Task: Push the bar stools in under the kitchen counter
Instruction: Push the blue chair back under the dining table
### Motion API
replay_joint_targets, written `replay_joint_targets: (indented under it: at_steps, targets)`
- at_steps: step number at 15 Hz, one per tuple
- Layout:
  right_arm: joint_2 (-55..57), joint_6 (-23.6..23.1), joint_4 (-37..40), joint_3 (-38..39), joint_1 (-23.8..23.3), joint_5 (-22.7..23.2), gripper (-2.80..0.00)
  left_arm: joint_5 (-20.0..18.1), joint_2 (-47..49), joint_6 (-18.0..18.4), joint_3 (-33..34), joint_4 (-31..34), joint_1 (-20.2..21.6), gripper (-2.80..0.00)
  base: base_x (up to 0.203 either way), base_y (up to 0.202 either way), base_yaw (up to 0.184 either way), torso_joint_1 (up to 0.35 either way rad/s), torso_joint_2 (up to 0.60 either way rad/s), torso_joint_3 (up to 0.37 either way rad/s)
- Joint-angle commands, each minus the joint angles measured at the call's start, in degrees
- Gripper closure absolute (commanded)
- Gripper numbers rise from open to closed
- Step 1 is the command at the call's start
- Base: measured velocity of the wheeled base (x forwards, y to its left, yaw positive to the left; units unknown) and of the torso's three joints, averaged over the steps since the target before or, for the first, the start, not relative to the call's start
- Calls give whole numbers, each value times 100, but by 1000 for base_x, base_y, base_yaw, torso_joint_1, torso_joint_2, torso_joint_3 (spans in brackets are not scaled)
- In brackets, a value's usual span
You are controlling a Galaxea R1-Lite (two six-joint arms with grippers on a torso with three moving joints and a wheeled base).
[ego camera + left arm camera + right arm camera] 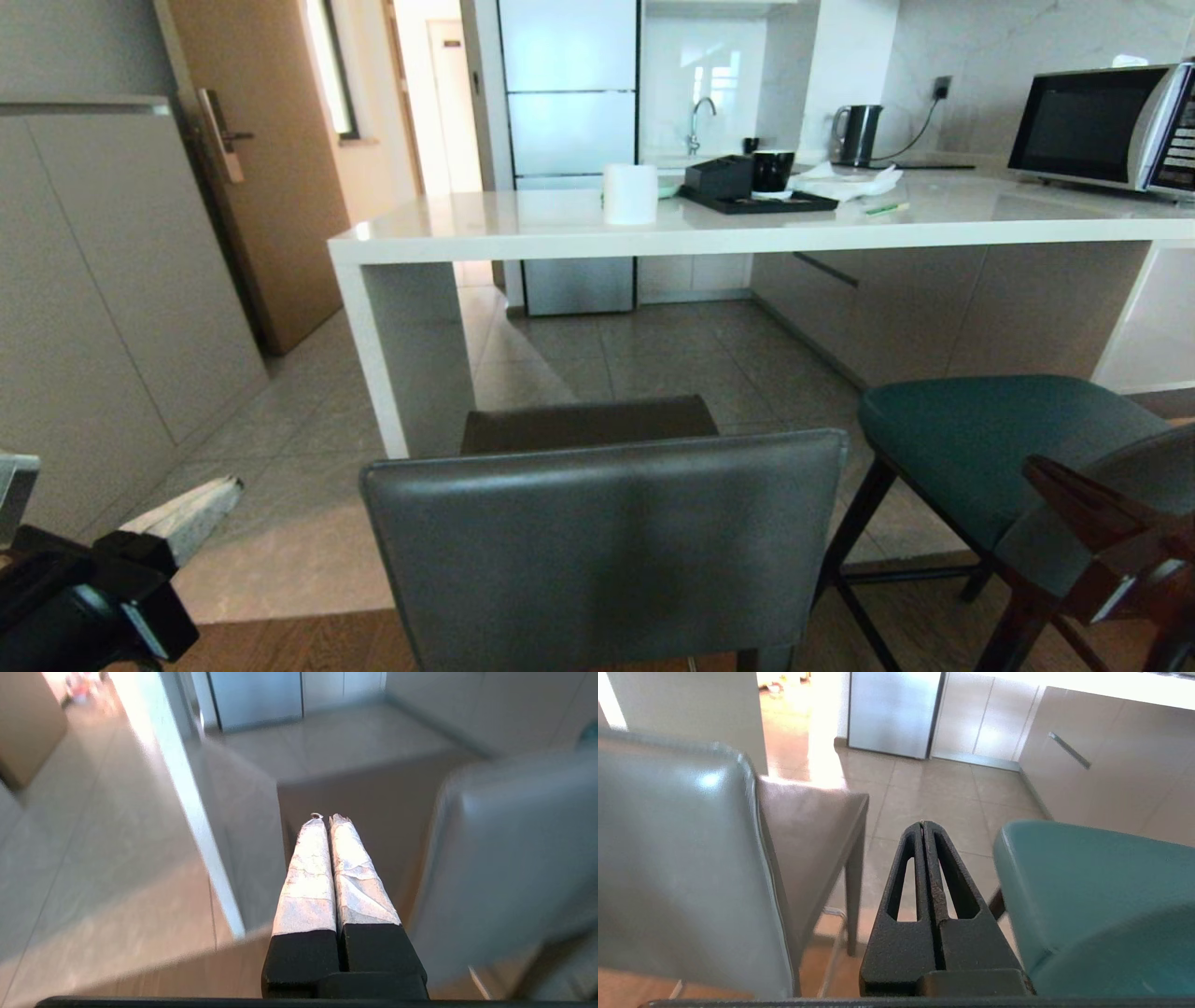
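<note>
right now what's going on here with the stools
Neither stool is being touched. The grey stool and the teal stool both stand out from the kitchen counter, not yet pushed under. The left gripper is shut, off the grey stool's left side; the right gripper is shut, in the gap between the two stools.

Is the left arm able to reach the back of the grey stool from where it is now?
Probably yes. The left gripper, jaws shut, sits beside the grey stool backrest, with nothing visible between them.
</note>
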Motion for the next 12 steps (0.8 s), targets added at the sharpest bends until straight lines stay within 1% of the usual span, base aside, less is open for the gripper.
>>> replay_joint_targets:
  at_steps: [1,3,5,7,9,12]
  targets:
    - [-698,-62,391,-81,-6,0,0,3,-852,-7,-91,575,83,0,0,0,0,0,0,0]
    - [-1461,-129,1419,-361,-89,-4,0,-14,-1236,-4,-159,752,389,0,0,0,0,0,0,0]
    - [-2358,-179,2863,-792,-274,35,0,-8,-1605,17,-245,1201,520,0,0,0,0,0,0,0]
    - [-2986,-205,4070,-1292,-471,69,0,-27,-1765,37,-577,1568,618,0,0,0,0,0,0,0]
    - [-3343,-222,4476,-1564,-728,66,0,-37,-1801,46,-879,1650,747,0,0,0,0,0,0,0]
    - [-4104,-314,5119,-1699,-904,66,0,-32,-2212,165,-906,1771,954,0,0,0,0,0,0,0]
